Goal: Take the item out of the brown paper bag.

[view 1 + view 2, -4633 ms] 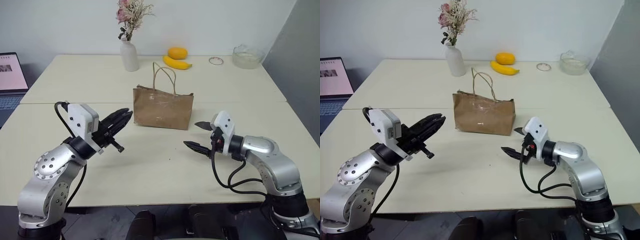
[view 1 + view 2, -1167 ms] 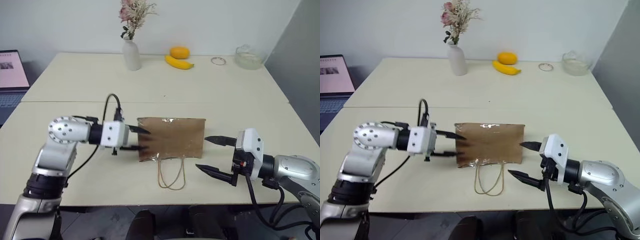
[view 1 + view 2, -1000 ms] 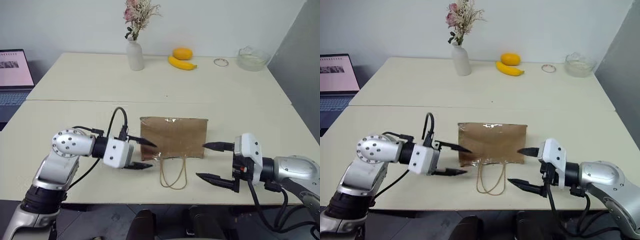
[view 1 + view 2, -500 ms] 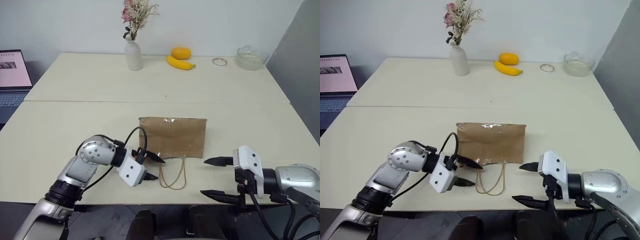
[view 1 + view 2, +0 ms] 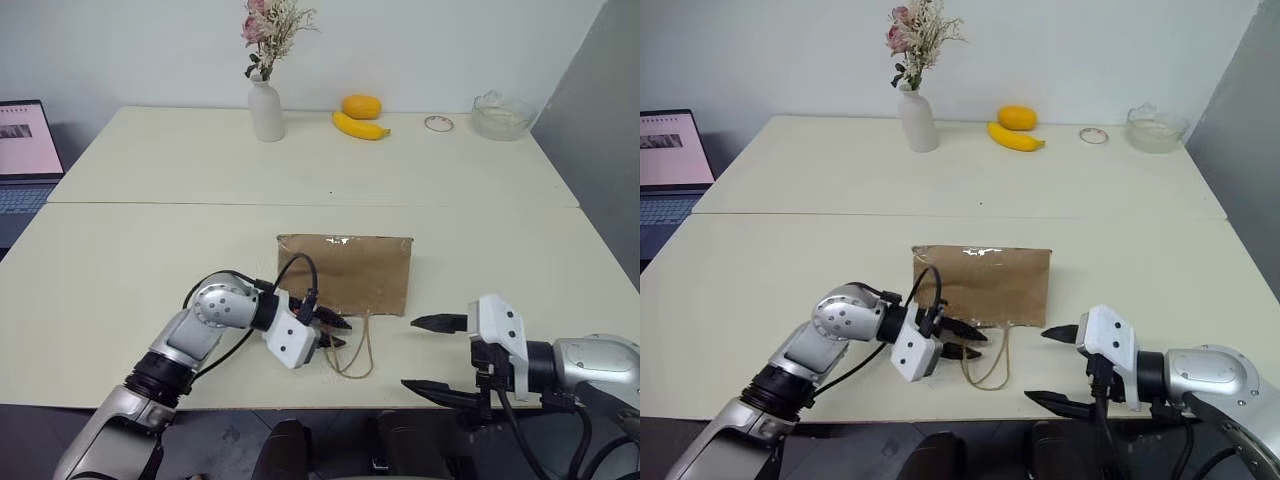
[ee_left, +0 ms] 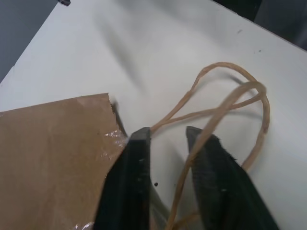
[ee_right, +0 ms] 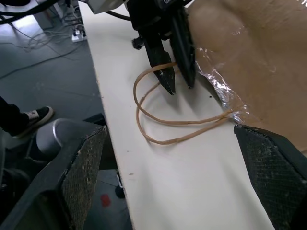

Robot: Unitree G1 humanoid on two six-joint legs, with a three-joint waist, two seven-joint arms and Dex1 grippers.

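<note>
The left pincer (image 5: 335, 331) sits low over the tabletop (image 5: 150, 250) at the near left corner of the bag (image 5: 345, 273), where the handles (image 5: 356, 352) leave its mouth. Its two black fingers (image 6: 129, 182) are nearly together with a narrow gap, and in the left wrist view a strand of the twisted paper handles runs between them; whether they actually pinch it cannot be told. The right pincer (image 5: 435, 355) hovers near the tabletop's front edge, to the right of the handles and apart from the bag, its fingers spread wide with nothing between them.

The brown paper bag lies flat on the tabletop, its mouth towards the robot and both loop handles trailing out onto the surface. A strip of clear tape glints along the mouth edge. The bottle cannot be seen; the bag hides whatever is inside.

At the far edge stand a white vase (image 5: 266, 108) of dried flowers, a mango (image 5: 361, 105) just behind a banana (image 5: 360, 126), a small ring (image 5: 435, 123) and a glass bowl (image 5: 499, 114). A laptop (image 5: 25, 145) is at the far left
</note>
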